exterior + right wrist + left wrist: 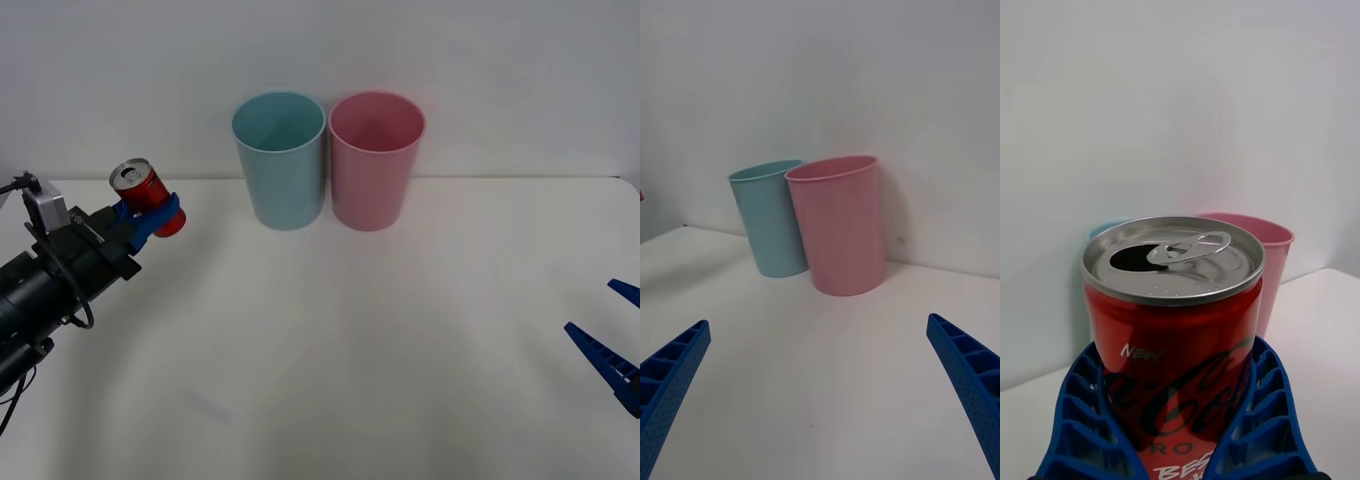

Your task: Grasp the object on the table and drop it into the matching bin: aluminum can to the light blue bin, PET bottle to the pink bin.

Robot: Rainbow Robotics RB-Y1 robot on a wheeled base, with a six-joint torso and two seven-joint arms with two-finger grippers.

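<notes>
A small red aluminum can [143, 191] with a silver top and pull tab hangs above the white table [330, 350] at the far left, tilted slightly. My left gripper [152, 217] is shut on the can [1174, 330], its blue ribbed fingers [1082, 420] hugging both sides. The light blue bin [279, 158] stands at the back centre, touching the pink bin [376, 158] on its right. Behind the can, the pink bin [1266, 262] and a sliver of the light blue bin [1105, 227] show. My right gripper [615, 335] rests open at the right edge, facing both bins [801, 221].
A plain white wall rises right behind the bins. The table's back edge runs just behind them. Bare white surface stretches between the two arms and in front of the bins.
</notes>
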